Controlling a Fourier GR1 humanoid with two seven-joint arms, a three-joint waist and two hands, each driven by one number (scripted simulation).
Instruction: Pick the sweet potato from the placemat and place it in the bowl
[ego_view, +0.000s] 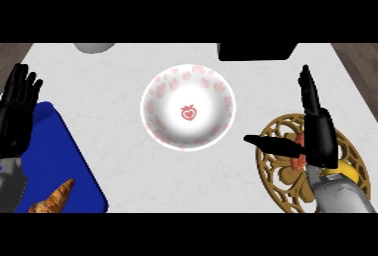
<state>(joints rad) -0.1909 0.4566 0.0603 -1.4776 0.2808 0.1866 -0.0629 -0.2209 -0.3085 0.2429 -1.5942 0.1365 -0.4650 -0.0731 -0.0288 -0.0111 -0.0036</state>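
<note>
Okay, my right hand (319, 131) is hovering over the gold placemat (275, 172) at the right of the counter, fingers straight and spread wide from the thumb, holding nothing. The sweet potato (299, 161) is right there under it, a reddish-orange bit peeking out between thumb and palm, lying on the placemat; most of it is hidden by the hand. So I'd say I'm in the reach-and-grasp step, pick not yet made. My left hand (18, 111) rests open at the left edge, fingers up, above a blue mat (55, 150) with a croissant (56, 197) on its lower part. The bowl (188, 109), white with a strawberry print, sits at centre, nothing in it, apart from the placemat on the right. Next move, as I judge it: lower the right hand, curl round the sweet potato, lift clear of the mat, then carry it left and over the bowl's rim.
</note>
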